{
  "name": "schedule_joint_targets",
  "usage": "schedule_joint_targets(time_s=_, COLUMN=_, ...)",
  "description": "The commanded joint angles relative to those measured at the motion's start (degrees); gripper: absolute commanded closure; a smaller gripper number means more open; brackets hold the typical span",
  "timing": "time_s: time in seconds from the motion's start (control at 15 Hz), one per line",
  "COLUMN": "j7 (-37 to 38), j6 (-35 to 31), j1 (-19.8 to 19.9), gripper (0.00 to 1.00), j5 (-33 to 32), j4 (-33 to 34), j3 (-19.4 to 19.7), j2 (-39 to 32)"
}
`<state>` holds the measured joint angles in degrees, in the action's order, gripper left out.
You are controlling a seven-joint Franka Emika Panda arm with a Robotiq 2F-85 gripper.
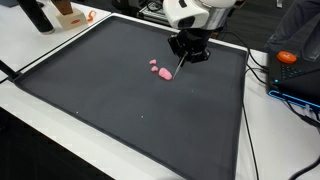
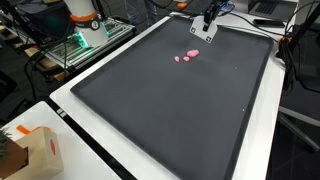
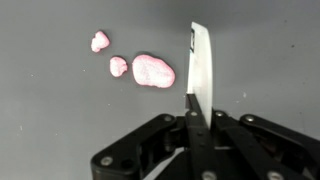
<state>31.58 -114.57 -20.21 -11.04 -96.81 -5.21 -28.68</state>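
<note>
My gripper is shut on a thin white blade-like tool that sticks out from between the fingers. In the wrist view three pink lumps lie on the dark mat: a large one just left of the blade, a smaller one and another small one further left. The blade tip stands beside the large lump, with a narrow gap between them. In both exterior views the gripper hangs over the far part of the mat, with the tool slanting down towards the pink lumps.
The black mat covers most of a white table. An orange object and cables lie beyond the mat's edge. A cardboard box stands at a table corner, and a rack with equipment is nearby.
</note>
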Motion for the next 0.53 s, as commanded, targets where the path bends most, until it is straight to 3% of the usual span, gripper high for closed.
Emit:
schedule_joint_targets(time_s=0.0, j7=-1.3, j6=2.1, j1=-1.0, gripper=0.99, j5=-1.0, j4=3.3, j3=0.4, j2=-2.2)
schedule_joint_targets(time_s=0.47, j7=-3.1, j6=-0.3, j1=-0.5, gripper=0.99, j5=0.0, j4=2.9, j3=0.4, j2=-2.7)
